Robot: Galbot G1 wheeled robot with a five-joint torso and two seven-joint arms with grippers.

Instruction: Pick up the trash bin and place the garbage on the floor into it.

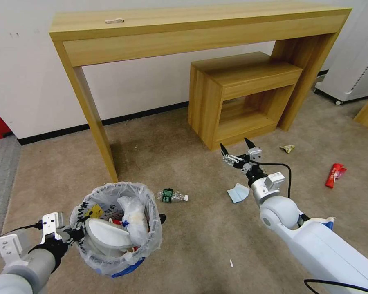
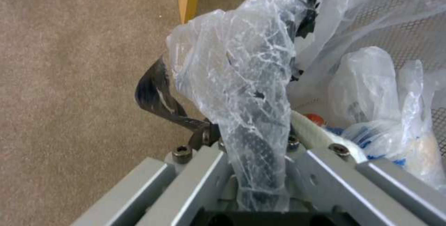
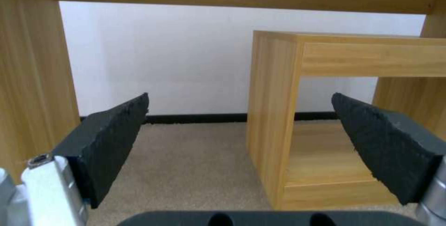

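The left gripper (image 1: 75, 233) is clamped on the near rim of the trash bin (image 1: 116, 228), its jaws pinched together over the bin wall and the crinkled plastic liner (image 2: 241, 79); in the left wrist view the bag drapes down between the metal finger mounts, and one dark finger (image 2: 155, 95) curves along the outside of the rim. The bin looks to be held just above the floor (image 1: 200, 232), though the head view does not settle whether its base touches the carpet. Inside it lie a white slipper (image 1: 106, 234) and a bunched plastic bag (image 1: 133, 218). The right gripper (image 1: 237, 149) hangs empty over the carpet with its jaws spread wide, the black pads (image 3: 111, 142) well apart and touching nothing, pointing toward the small wooden shelf unit (image 1: 241, 96) under the long wooden table (image 1: 192, 28). On the floor remain a green-label bottle (image 1: 172, 196) just beside the bin, a blue mask (image 1: 238, 192) near the right wrist, a red packet (image 1: 335, 174) and a crumpled wrapper (image 1: 288, 148) farther right.
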